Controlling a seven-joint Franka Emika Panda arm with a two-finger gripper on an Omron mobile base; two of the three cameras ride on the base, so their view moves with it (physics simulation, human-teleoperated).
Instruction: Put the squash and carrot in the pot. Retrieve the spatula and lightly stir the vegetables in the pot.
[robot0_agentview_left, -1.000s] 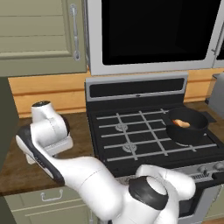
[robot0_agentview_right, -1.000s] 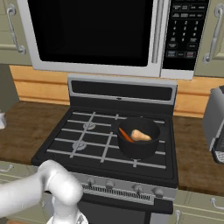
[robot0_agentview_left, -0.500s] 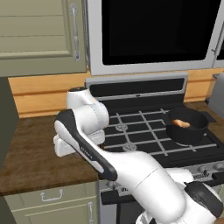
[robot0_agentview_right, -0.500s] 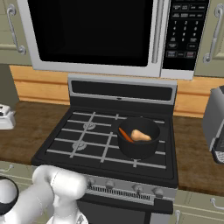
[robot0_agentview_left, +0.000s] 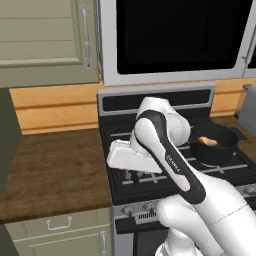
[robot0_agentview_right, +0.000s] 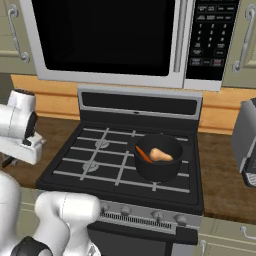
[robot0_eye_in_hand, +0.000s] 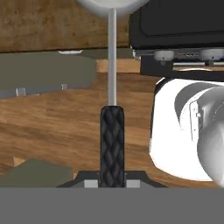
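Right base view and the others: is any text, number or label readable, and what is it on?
Black microwave keypad: white button labels, too small to read.
Dark band on the white robot arm: white lettering, too blurred to read.
Black-handled spatula: no text.

We see the utensil (robot0_eye_in_hand: 112, 148) cut off at the top edge, its silver head half lost; our hand's (robot0_eye_in_hand: 112, 183) fingertips show on either side of the handle.

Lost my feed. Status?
Claw shut on spatula, left of the stove. Squash and carrot in pot. Path clear.
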